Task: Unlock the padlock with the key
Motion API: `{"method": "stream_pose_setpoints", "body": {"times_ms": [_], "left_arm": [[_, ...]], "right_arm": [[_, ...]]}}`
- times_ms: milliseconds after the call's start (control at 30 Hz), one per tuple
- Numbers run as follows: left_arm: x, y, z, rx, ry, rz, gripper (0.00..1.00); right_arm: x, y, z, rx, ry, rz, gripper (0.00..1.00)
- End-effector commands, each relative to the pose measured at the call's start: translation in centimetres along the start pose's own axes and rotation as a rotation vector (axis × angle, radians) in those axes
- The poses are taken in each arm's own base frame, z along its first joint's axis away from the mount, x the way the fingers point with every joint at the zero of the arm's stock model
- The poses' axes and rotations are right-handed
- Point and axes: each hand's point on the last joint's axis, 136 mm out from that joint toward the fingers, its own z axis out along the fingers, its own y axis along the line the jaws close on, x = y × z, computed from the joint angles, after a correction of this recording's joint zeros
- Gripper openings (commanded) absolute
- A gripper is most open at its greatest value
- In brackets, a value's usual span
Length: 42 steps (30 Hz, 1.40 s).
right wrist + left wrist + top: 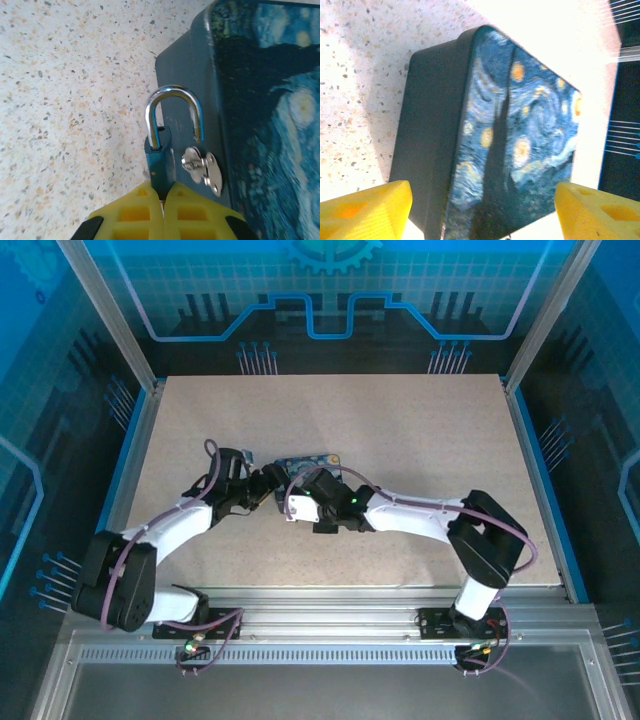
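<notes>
Padlock (158,160) seen right at the tips of the clenched right pincer (163,210), against the tin's (260,100) side wall, left of the hasp (202,167). One shackle leg is seated, the other end free. Anything pinched can't be made out. The left pincer (482,200) is released, fingers either side of the tin on the surface (65,100).

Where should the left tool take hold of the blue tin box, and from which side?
Probably across its opposite side walls, coming in over the painted lid: the tin box has straight, flat walls, and the left tool, open, straddles its width.
</notes>
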Motion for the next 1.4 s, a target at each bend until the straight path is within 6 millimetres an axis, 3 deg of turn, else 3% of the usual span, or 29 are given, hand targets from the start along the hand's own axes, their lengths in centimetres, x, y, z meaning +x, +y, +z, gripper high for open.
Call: {"method": "stream_pose_setpoints", "body": {"times_ms": [0,367,600,1000,1367], "left_arm": [[0.3,0.8,-1.6,-0.030,-0.023,0.028,0.78],[2.2,-0.1,-5.0,0.000,0.004,0.055,0.82],[3.2,-0.9,-5.8,0.036,0.027,0.059,0.84],[3.8,-2.8,-5.0,0.067,0.057,0.100,0.86],[4.0,-2.4,-4.6,0.052,0.064,0.095,0.87]], "right_arm": [[-0.6,-1.1,-2.1,0.055,-0.046,0.065,0.00],[1.1,-3.2,-6.0,0.175,-0.074,0.217,0.00],[3.8,-5.5,-8.6,0.255,-0.041,0.373,0.00],[12.5,-10.2,-10.4,0.391,0.119,0.771,0.00],[21.3,-12.5,-9.3,0.454,0.393,1.080,0.00]]}}
